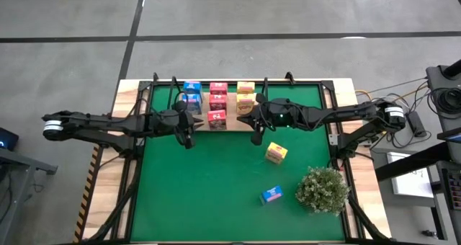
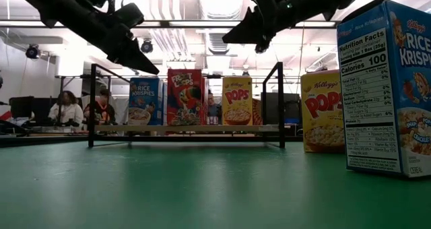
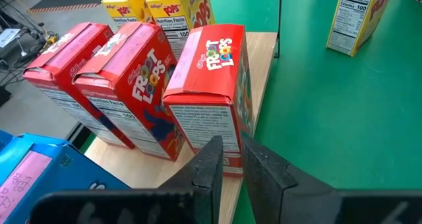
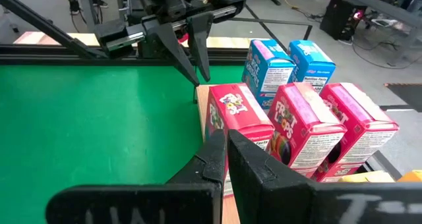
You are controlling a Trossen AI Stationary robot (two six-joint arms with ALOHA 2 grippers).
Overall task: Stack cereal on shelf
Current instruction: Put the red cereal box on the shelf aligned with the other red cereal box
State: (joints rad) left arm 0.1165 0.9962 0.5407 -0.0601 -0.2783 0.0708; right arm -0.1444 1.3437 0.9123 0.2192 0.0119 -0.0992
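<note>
shelf: light-wood board, black posts, at the far edge of your surface | on it, upright: two blue Rice Krispies, three red Froot Loops, two yellow Pops | off it: yellow Pops box, blue Rice Krispies box on green mat

Robotics lab or workshop hall. Grey concrete floor around the table; ceiling lights and ducting overhead; people seated at desks in back; cables and equipment beside the rig.

Blue, red and yellow cereal; light-wood shelf; green mat
</note>
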